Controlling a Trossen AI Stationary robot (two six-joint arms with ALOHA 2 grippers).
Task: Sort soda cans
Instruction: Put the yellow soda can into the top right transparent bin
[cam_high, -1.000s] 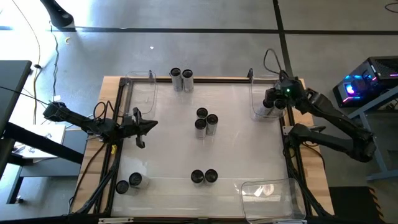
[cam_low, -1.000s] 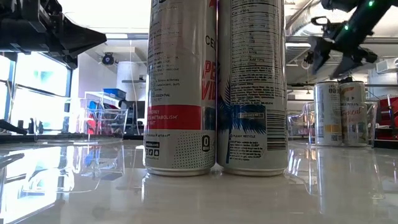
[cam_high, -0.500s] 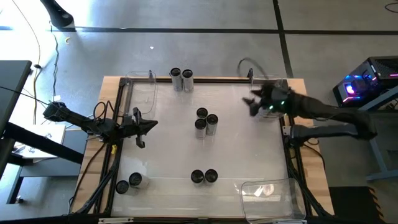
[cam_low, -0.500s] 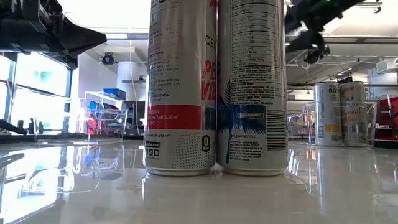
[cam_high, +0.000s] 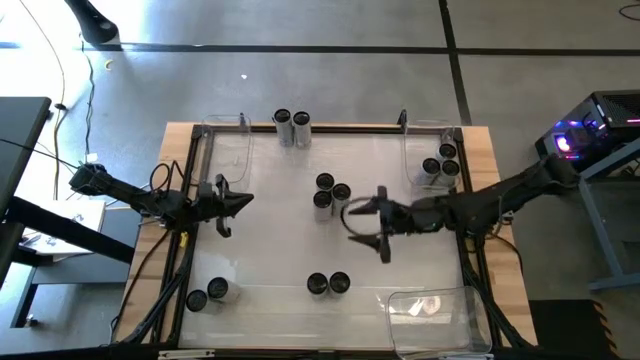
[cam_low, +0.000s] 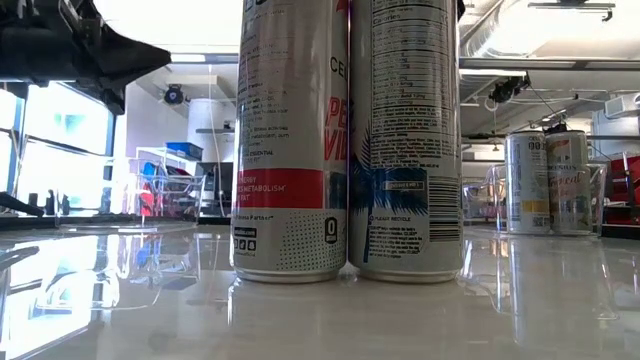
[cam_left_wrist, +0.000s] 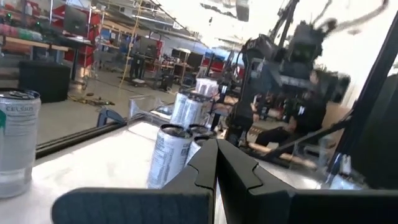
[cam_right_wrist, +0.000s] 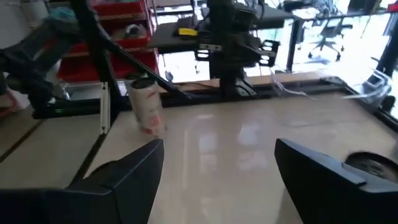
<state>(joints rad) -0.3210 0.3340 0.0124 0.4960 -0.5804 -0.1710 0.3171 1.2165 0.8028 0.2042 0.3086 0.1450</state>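
Twelve small silvery-grey cylindrical soda cans with dark round tops (cam_high: 332, 194) stand on the table, alongside three clear rectangular plastic bins (cam_high: 436, 306) and two dark robot arms (cam_high: 150, 199).

Under my tabletop (cam_high: 300, 260) I see a grey concrete floor (cam_high: 300, 85) crossed by dark lines. Bright windows (cam_low: 60, 150) light the room behind. Silver ducts (cam_low: 520, 35) run along the ceiling. Red shelves (cam_right_wrist: 121, 18) and office chairs (cam_right_wrist: 329, 28) stand farther away.
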